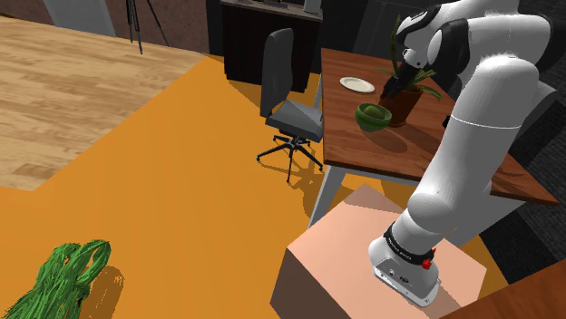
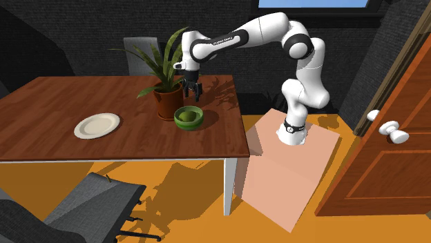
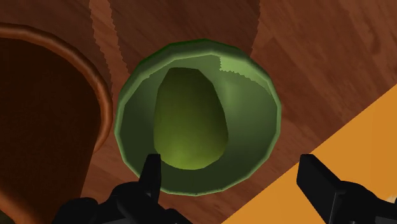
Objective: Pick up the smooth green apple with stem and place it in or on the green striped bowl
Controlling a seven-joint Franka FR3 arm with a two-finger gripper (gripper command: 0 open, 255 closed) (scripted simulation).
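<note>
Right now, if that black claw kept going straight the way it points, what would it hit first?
Most likely the green bowl directly below the open claw, near the green apple lying inside it; which of the two comes first is hard to judge.

Light is moderate and even. The walls stay dark and the orange floor (image 1: 181, 163) is the brightest surface. In the shoulder view the chair (image 1: 292, 113) casts a dark shadow onto that floor. In the second exterior view the plant (image 2: 162, 62) throws leaf shadows across the worktop (image 2: 103, 148). In the wrist view, shadow bands on the wood have saw-toothed edges. The bowl (image 3: 254, 83) is dully lit, and its inner wall is paler on one side.
</note>
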